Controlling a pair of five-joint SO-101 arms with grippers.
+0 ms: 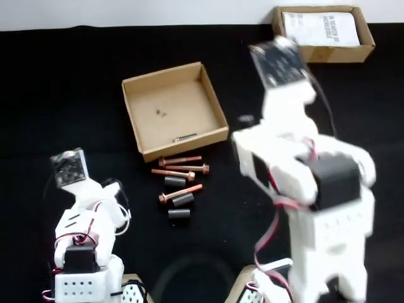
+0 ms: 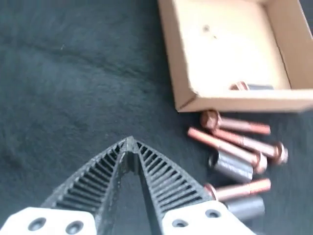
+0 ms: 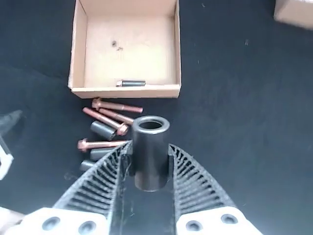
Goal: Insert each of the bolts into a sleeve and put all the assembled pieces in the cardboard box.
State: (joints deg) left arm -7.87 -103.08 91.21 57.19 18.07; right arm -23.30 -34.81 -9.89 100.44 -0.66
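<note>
Black tabletop (image 1: pixel 57 82): a sleeve (image 3: pixel 149 164) is pinched by the right gripper (image 3: pixel 149 146); at the high view's lower left, the left gripper (image 2: pixel 131 147) is pressed together.

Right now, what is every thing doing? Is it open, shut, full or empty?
Left hand: shut, holding nothing.
Right hand: shut on a sleeve.
Cardboard box: open, one joined piece lying inside.
Bolts: lying loose beside the box, not in sleeves.
Other sleeves: lying among the bolts, empty.
</note>
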